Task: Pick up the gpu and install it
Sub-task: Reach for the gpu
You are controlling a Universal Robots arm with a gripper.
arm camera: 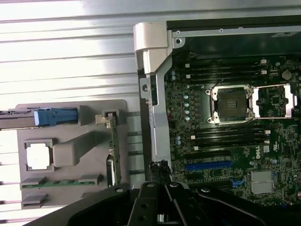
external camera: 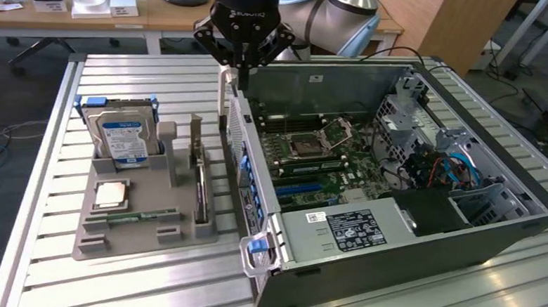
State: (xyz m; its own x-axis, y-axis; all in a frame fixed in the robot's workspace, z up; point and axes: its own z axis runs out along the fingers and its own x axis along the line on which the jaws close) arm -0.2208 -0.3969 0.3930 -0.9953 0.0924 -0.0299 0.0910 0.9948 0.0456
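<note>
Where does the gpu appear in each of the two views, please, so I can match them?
Exterior view: the gpu stands on edge in the grey holder, along its side nearest the computer case.
Wrist view: the gpu runs along that same side of the grey holder, beside the computer case.
Shared landmark: the CPU socket on the motherboard.

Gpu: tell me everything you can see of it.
The gpu is a flat rectangular card with a green circuit board. It stands on its long edge in a slot of the grey holder tray, close beside the computer case. A pale metal bracket shows at one end. The tray alone touches it; the pincer hangs apart, over the case's edge.
</note>
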